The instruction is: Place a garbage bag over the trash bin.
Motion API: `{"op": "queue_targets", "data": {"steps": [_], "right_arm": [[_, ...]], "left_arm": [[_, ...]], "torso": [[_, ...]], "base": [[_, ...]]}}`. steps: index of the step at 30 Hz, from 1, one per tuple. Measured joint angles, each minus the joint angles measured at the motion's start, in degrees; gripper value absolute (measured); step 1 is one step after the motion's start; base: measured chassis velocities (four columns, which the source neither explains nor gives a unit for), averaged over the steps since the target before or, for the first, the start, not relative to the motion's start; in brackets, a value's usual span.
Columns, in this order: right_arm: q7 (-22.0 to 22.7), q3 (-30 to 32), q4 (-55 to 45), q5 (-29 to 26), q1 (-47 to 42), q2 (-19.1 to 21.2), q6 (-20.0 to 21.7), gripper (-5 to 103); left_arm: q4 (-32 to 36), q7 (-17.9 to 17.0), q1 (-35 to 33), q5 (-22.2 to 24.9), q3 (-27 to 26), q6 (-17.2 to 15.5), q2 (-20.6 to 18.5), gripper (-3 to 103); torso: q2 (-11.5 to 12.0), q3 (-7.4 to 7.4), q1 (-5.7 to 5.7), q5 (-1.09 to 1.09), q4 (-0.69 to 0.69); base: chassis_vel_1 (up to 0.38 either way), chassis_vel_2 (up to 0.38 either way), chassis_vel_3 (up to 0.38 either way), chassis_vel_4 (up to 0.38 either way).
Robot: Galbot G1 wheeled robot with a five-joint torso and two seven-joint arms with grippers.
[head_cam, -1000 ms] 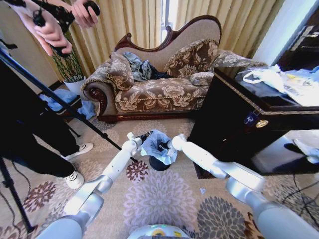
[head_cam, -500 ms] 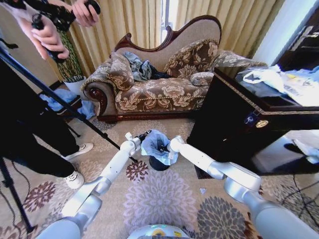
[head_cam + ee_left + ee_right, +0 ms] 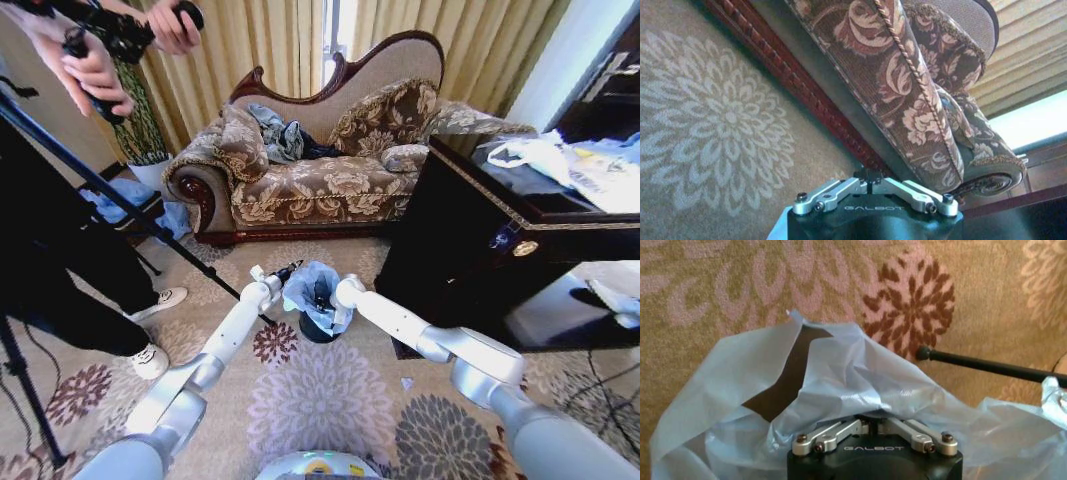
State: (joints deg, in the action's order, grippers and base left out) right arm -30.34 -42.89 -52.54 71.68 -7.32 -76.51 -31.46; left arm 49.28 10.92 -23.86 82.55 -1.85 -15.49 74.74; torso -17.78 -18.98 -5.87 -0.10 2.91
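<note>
Glossy white tubular arms, rounded grey-white joints. Black gripper housings (image 3: 873, 460), white GALBOT lettering, silver linkage bars, small dark screws.

Garbage bag (image 3: 308, 287) draped over trash bin (image 3: 314, 327) on carpet (image 3: 320, 400); R gripper (image 3: 326, 297) in the bag, L gripper (image 3: 285, 271) at bag's 9 o'clock; sofa (image 3: 310, 170) at 12.

Garbage bag (image 3: 860, 385): thin crinkly translucent plastic, pale blue. Trash bin (image 3: 318, 327): glossy black. Sofa (image 3: 320, 170): patterned woven cloth, polished dark wood trim. Carpet (image 3: 320, 400): matt, floral pile. Cabinet (image 3: 480, 250) at 3 o'clock: glossy dark wood.
</note>
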Motion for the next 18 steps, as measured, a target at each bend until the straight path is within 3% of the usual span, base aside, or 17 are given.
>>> {"op": "queue_targets", "data": {"steps": [10,15,18], "right_arm": [[-2.0,-0.3,-0.2,-0.7,0.3,0.2,-0.9,0],[-2.6,-0.6,-2.3,-3.9,0.9,1.9,-0.2,-3],[-3.1,-0.6,-6.3,-8.4,2.1,3.9,1.0,13]], "left_arm": [[-0.1,0.5,-0.2,-0.2,-0.5,0.1,0.0,0],[1.6,0.5,-1.1,-0.2,-0.5,-0.1,-0.6,-2],[4.0,0.5,-2.0,-1.2,-0.2,-0.3,-1.9,14]], "torso": [[0.0,0.00,0.00,0.00,0.00],[0.0,0.00,0.00,0.00,0.01],[0.0,0.00,0.00,0.00,0.00]], "base": [[0.000,0.000,0.000,0.000],[0.000,0.000,0.000,0.000],[0.000,0.000,0.000,0.000]]}}
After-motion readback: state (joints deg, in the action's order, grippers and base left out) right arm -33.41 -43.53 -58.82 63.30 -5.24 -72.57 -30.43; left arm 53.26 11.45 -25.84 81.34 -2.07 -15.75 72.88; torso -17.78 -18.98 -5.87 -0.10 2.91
